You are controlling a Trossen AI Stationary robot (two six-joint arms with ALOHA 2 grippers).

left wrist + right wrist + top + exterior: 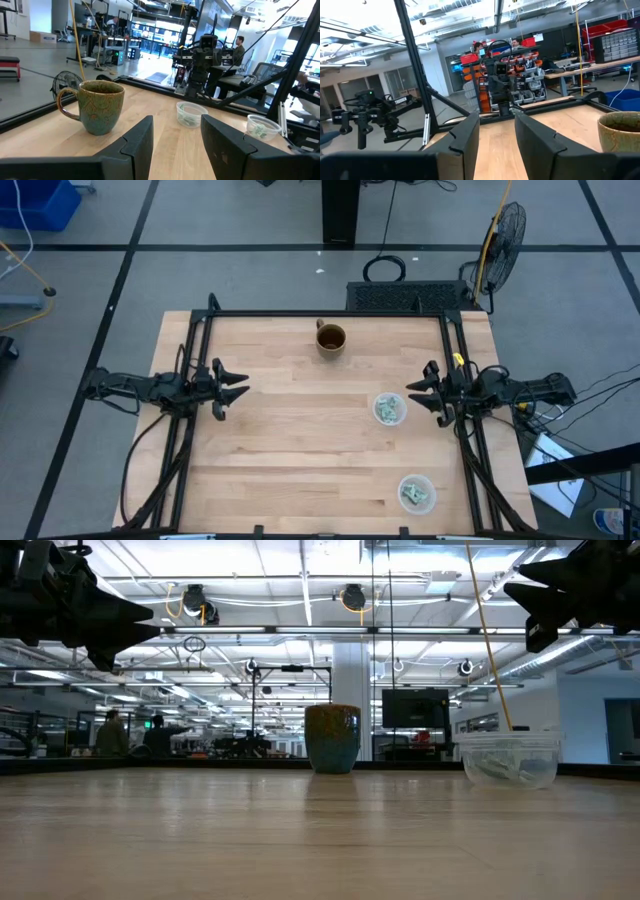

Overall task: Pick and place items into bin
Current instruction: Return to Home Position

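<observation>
Sitting in two clear bins (376,406) along the right edge of the table (300,450), the items (389,411) lie nearest the right gripper (414,393), fingers spread and empty; the left gripper (242,386), likewise spread, hangs at the left edge.

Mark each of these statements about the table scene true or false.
1. The brown mug stands upright. True.
2. The left gripper holds a packet. False: it is open and holds nothing.
3. Both transparent bins hold green packets. True.
4. The bins sit on the left arm's side. False: they sit on the side of the right gripper.
5. The right gripper is open. True.
</observation>
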